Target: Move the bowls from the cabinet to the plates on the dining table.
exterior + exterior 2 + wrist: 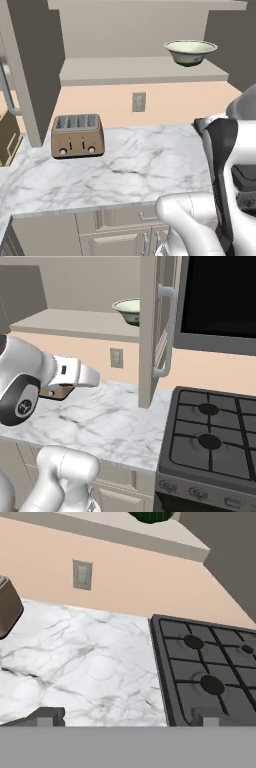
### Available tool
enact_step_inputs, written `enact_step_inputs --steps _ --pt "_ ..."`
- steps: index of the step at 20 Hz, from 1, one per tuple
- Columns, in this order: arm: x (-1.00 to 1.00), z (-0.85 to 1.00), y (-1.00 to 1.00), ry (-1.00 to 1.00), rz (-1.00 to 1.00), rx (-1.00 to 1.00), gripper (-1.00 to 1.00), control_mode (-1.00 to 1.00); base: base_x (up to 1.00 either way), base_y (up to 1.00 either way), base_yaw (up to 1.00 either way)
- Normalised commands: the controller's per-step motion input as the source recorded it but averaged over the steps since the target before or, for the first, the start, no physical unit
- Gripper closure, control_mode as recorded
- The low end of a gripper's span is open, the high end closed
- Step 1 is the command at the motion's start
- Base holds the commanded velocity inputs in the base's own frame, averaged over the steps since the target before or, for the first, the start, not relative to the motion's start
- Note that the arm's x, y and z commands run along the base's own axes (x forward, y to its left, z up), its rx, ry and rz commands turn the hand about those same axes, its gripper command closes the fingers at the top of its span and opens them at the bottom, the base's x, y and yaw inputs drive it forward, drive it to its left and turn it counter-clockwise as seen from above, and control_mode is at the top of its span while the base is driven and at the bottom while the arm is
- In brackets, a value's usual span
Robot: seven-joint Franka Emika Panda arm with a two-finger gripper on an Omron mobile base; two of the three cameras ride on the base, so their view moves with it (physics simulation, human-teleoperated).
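A pale green-cream bowl (190, 51) stands upright on the lower shelf of the open cabinet (140, 71), toward its right end. From the right, the cabinet's open door (149, 331) hides half of the bowl (128, 310). In the hand view only the bowl's dark underside (150, 516) shows at the top edge. My gripper (128, 718) is open, its fingertips (47, 716) far apart with nothing between them, hovering over the marble worktop in front of the shelf. The plates and the dining table are out of view.
A brown toaster (77, 135) and a knife block (7, 137) stand on the marble worktop (130, 170) at the left. A black stove (215, 441) adjoins it on the right, under a dark appliance (220, 301). A wall outlet (82, 574) sits below the shelf.
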Motion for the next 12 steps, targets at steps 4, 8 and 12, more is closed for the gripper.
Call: enact_step_inputs --steps 4,8,12 --pt "0.0 0.92 0.0 -0.05 -0.06 -0.1 -1.0 -1.0 0.0 0.0 0.0" --pt "0.0 0.78 0.0 -0.03 -0.01 -0.05 -1.0 -1.0 0.0 0.0 0.0" --pt "0.07 0.44 0.0 -0.01 0.0 -0.08 -1.0 -1.0 0.0 0.0 0.0"
